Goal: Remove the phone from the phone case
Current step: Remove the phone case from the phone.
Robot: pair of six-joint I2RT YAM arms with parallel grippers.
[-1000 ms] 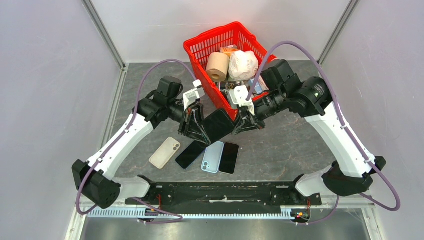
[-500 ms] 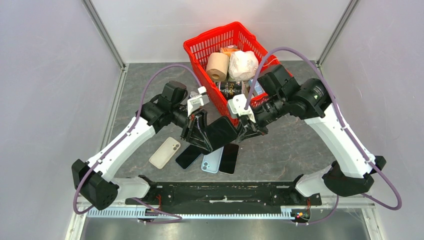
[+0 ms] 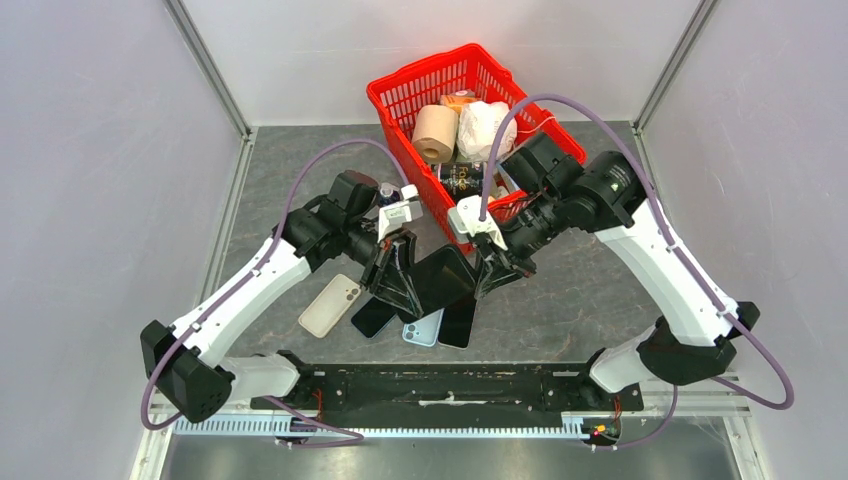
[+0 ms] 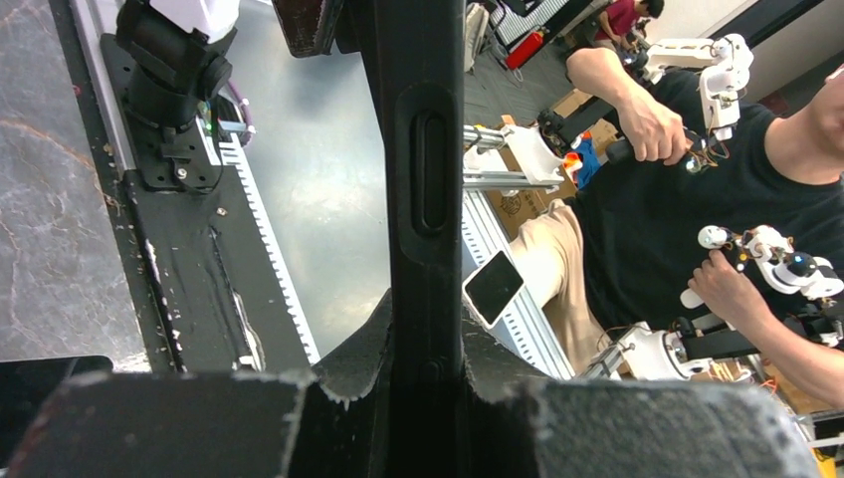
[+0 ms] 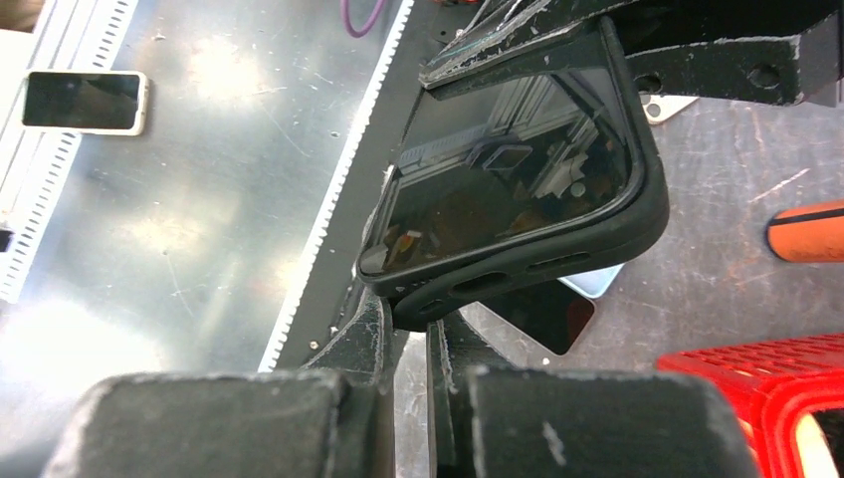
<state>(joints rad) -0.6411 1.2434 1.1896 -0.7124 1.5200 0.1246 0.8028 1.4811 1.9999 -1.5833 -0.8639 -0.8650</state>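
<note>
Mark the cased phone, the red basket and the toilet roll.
cased phone (image 3: 445,280), top external view, middle of its dark face
red basket (image 3: 400,98), top external view, left mesh wall
toilet roll (image 3: 434,130), top external view, rounded side

From above, the phone case (image 3: 440,280) covered the upper ends of the dark phone (image 3: 370,320), the blue phone (image 3: 424,331) and the black phone (image 3: 459,326) on the counter (image 3: 580,300). The left wrist view showed the case only edge-on, its top cut off by the frame. In the right wrist view its far end lay behind the left gripper (image 3: 403,285), and an orange object (image 5: 808,231) ran off the right edge, unidentifiable.
</note>
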